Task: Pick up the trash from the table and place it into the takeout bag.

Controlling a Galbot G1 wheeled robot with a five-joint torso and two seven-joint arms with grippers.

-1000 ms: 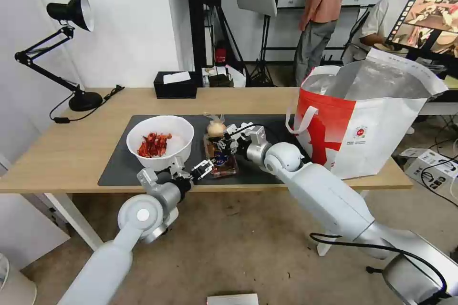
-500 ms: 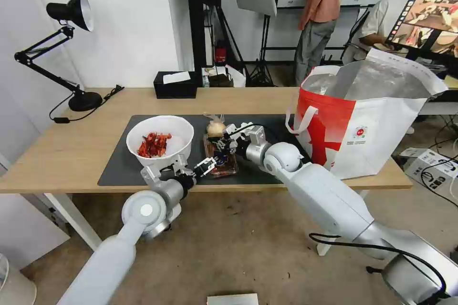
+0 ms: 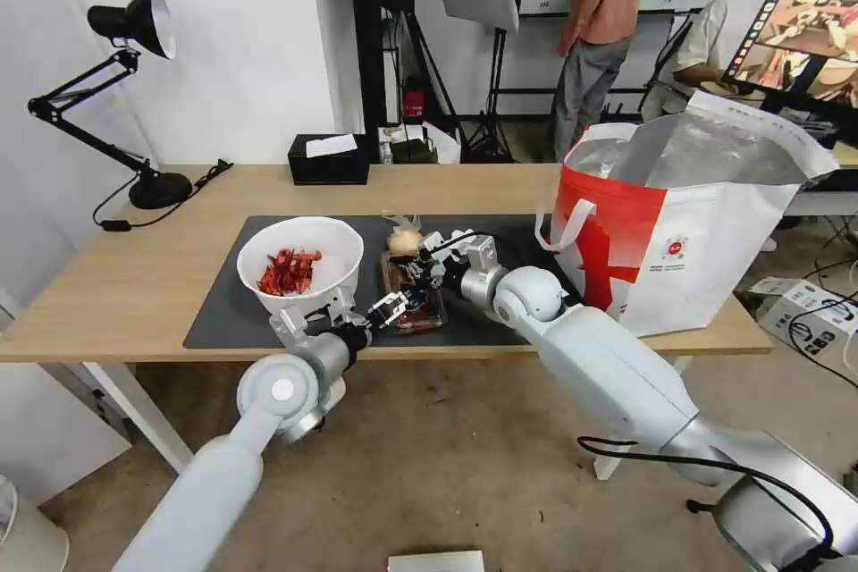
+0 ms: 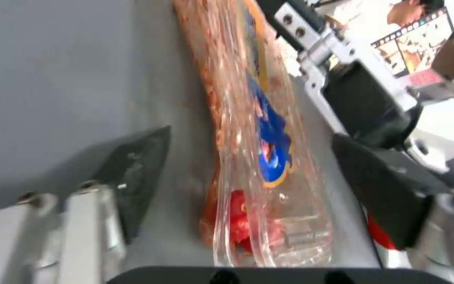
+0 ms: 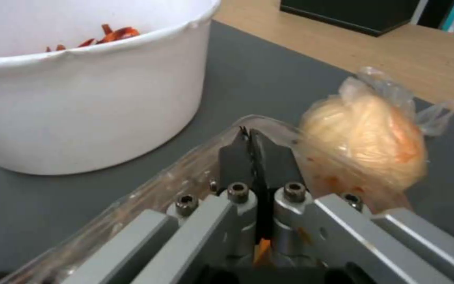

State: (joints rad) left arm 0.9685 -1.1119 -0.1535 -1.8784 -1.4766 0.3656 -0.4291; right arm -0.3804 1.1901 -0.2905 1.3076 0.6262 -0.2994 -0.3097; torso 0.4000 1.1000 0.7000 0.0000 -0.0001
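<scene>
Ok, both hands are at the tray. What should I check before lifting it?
1. right hand shut on the clear tray rim: ok.
2. left hand straddling the tray's other end: ok.
3. left hand closed on the tray: not ok, it is open.
4. takeout bag mouth open: ok.
5. knotted bag clear of the tray: not ok, it rests against it.
6. white bowl apart from the tray: ok.

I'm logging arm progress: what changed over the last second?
The left gripper moved in toward the clear tray, fingers open astride its near end. The right gripper stayed shut on the tray's far rim; bowl, knotted bag and takeout bag unchanged.
</scene>
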